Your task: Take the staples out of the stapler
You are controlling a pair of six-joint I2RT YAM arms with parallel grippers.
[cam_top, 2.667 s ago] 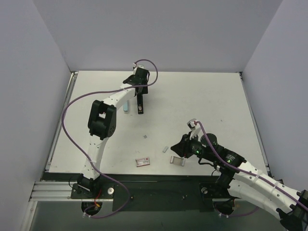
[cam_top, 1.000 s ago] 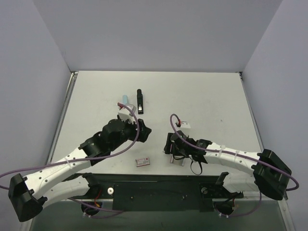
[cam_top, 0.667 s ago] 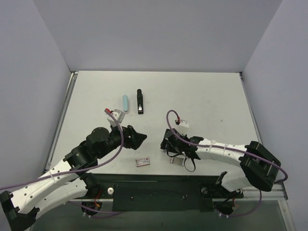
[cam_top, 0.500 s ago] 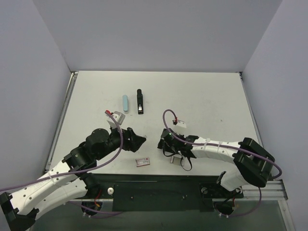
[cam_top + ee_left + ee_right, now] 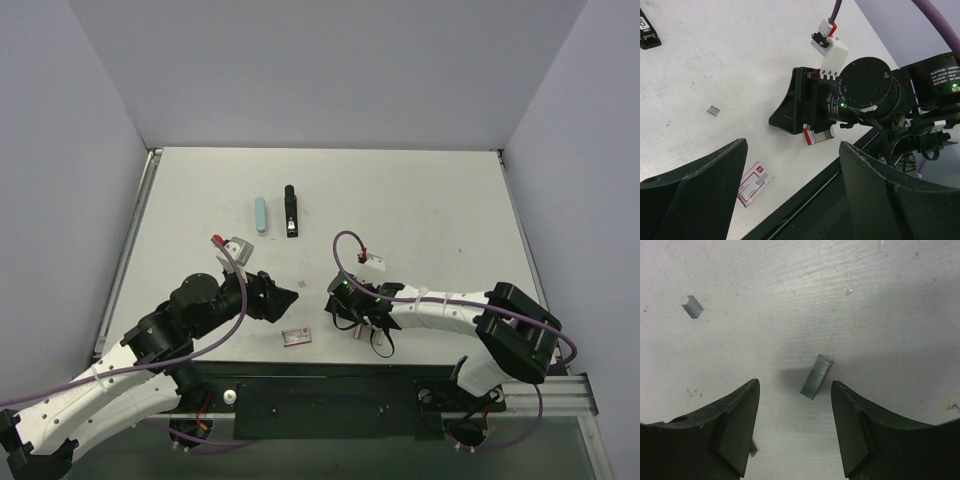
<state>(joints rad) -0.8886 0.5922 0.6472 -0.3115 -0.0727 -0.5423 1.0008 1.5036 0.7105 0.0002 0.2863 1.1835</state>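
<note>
The black stapler (image 5: 289, 211) lies at the back of the table, its end also in the left wrist view (image 5: 647, 35). A short silvery staple strip (image 5: 817, 376) lies flat on the table between my right gripper's open fingers, untouched. A smaller staple piece (image 5: 692, 307) lies apart from it and also shows in the left wrist view (image 5: 713, 110). My right gripper (image 5: 795, 384) is low over the table at the front centre (image 5: 336, 302). My left gripper (image 5: 792, 150) is open and empty, just left of the right one (image 5: 290, 296).
A pale blue bar (image 5: 260, 214) lies left of the stapler. A small red-and-white box (image 5: 296, 337) lies near the front edge (image 5: 754, 183). A small red-and-silver item (image 5: 817, 135) lies under the right wrist. The black front rail (image 5: 330, 385) borders the table.
My left arm has drawn back from the stapler to the front of the table. My right gripper has moved left over the staple strip.
</note>
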